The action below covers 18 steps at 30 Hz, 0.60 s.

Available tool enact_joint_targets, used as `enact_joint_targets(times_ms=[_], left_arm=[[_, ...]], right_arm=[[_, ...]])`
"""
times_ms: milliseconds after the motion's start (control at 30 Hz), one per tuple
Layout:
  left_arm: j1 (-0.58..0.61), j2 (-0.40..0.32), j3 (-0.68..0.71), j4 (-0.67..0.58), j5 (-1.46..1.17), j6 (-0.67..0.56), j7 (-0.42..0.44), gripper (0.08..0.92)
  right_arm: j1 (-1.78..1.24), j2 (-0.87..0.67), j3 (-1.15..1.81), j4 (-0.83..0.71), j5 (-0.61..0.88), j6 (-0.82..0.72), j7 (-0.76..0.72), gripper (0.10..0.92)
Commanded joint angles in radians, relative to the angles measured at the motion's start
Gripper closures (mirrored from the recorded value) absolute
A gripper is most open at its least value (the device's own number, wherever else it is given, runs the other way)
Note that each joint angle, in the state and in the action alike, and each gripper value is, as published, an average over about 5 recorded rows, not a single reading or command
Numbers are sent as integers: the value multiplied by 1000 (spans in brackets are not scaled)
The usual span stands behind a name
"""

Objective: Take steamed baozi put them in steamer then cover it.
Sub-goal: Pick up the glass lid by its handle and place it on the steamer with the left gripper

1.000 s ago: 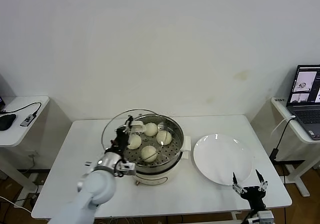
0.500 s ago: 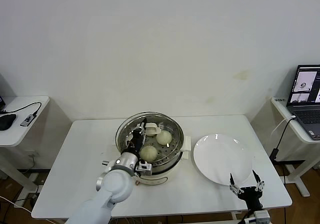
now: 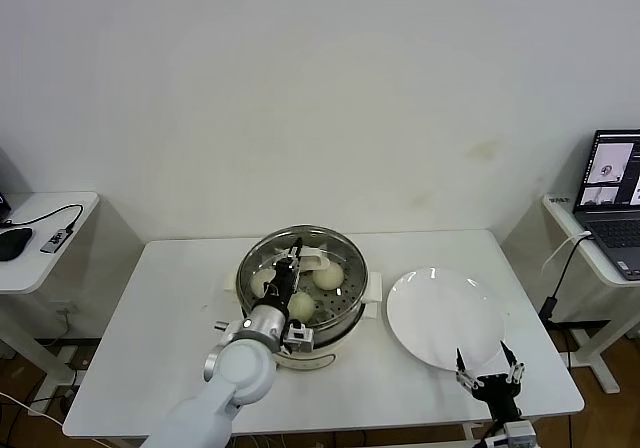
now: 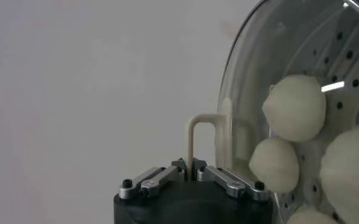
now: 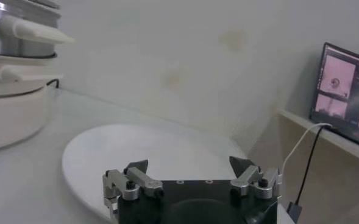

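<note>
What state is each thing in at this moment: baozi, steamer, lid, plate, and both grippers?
Baozi: inside the steamer, on the tray.
Steamer: holds the baozi, lid over it.
Lid: held by its handle over the steamer.
Plate: bare.
Left gripper: shut on the lid handle.
Right gripper: open, at the plate's near edge.

- The left arm [image 3: 235, 373] is rounded, pale grey-white, with a silver wrist ring and a small lit dot.
- The left gripper [image 4: 191, 171] has a black body and grey metal links with dark screws.
- The right gripper [image 5: 191, 173] matches it: black block, silver links, dark pointed tips.

Lab: bare white tables [image 3: 170, 298]; monitoring laptop [image 3: 612, 190]
</note>
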Motion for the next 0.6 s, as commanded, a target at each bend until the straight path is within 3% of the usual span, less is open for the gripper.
enact_joint_targets(times_ms=[33,600], left_arm=[[0,-4,6,8,12,1,3,862],[20,-6,-5,-2,-10,-17,-6,840]], right_arm=[[1,0,-2,-4,-2,0,-1,203],[1,1,-9,-5,-8,0,-5,203]])
